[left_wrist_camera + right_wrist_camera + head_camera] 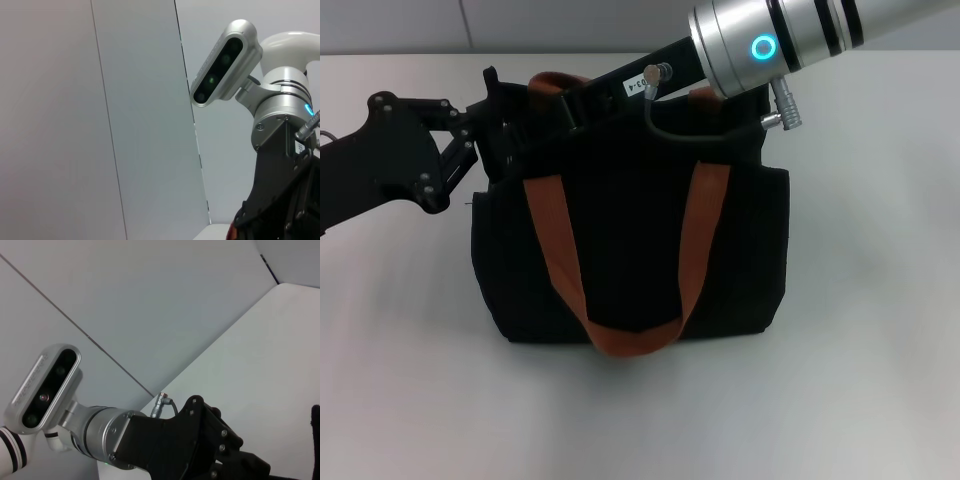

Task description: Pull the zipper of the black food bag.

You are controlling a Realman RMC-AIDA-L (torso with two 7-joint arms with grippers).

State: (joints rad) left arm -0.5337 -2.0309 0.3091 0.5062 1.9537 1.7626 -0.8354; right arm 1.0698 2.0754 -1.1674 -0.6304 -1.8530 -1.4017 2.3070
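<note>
Nearest us, table (840, 400): pale and plain, carrying everything.
Bag: we see the black food bag (630, 260) upright mid-table, boxy, w/ one rust-brown strap handle (625, 335) hanging down its front face in a U; second handle (552, 82) pokes up at the rear top edge.
Zipper: runs along the bag's top edge, but we can't pick out the pull tab; arms cover that area.
Left claw (490, 125): black, comes in from the left, at the bag's upper left corner, touching or just beside the top edge. Fingers: we cannot tell if apart or together.
Right claw (535, 95): black body under a silver wrist w/ a lit blue ring, lies across the bag's top from the right, tip near the rear handle & close to the left claw. Fingers hidden, cannot tell.
Wrist views: each shows the other arm's wrist camera (225, 62) (42, 387) & a pale wall (100, 120).
</note>
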